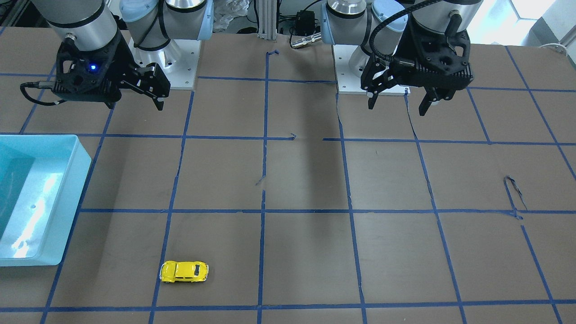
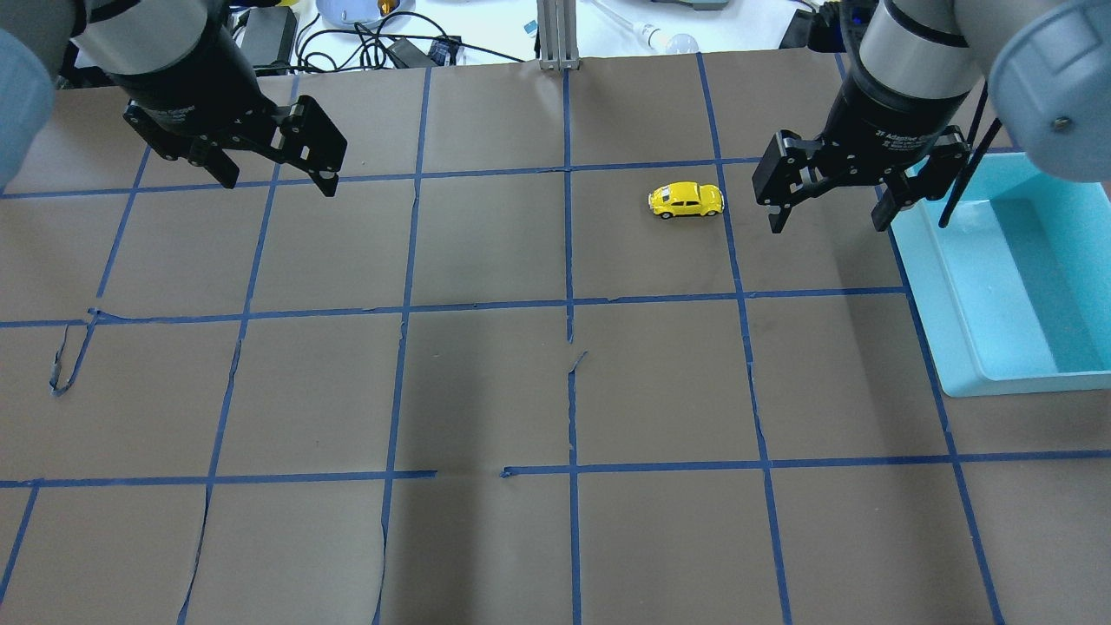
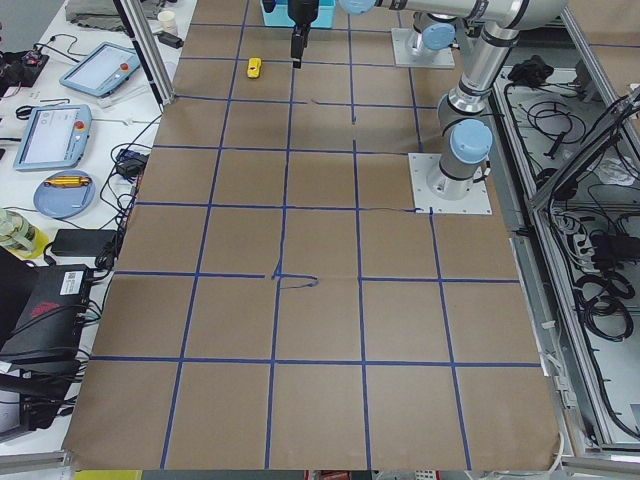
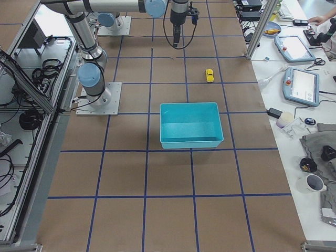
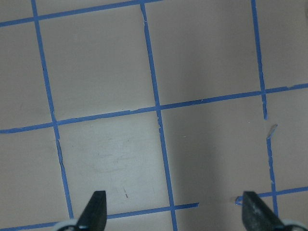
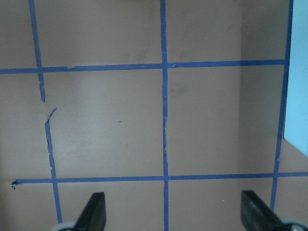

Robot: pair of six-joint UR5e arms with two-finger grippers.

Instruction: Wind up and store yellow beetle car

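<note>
The yellow beetle car (image 2: 686, 200) sat beside the right gripper (image 2: 826, 224), on the side away from the blue bin (image 2: 946, 347), which the frame edge cut off. Both it and the left gripper (image 2: 279, 185) hung spread, empty.

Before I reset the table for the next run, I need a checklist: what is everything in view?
yellow beetle car: one, bright yellow, on the table, on the robot's right side, untouched
bin: one, light blue, empty, on the table to the car's right
table: one, brown paper with a blue tape grid
tablets: two, grey, on the side bench
left gripper: one, black, open, above the left side
right gripper: one, black, open, apart from the car
</note>
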